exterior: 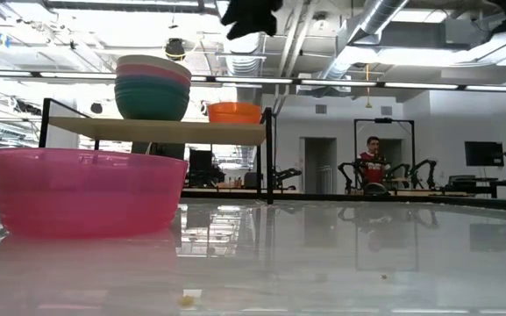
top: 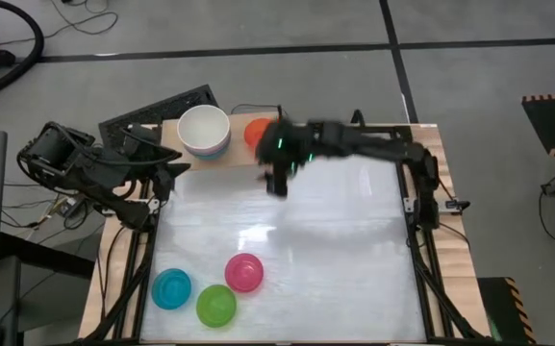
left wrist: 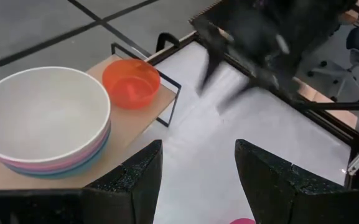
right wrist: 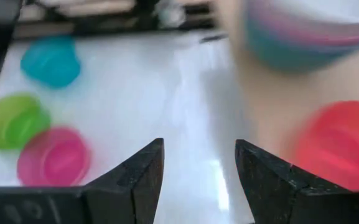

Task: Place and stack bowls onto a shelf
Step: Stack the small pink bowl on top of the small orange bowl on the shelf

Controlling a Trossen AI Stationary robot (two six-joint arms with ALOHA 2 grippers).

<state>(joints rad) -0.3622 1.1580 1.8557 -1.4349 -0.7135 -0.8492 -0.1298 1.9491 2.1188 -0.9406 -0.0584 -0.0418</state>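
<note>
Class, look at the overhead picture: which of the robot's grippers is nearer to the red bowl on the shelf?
The right. The right gripper hangs just beside the red bowl, off the shelf's edge. The left gripper waits farther off, beyond the stacked bowls.

The room was bright, lit by ceiling lights (exterior: 178, 46) overhead. Glare lay on the glossy white tabletop (top: 258, 235), which mirrored the magenta bowl (exterior: 86, 189). The right gripper (top: 277, 183) was smeared with motion blur, and its wrist view was soft throughout.
</note>
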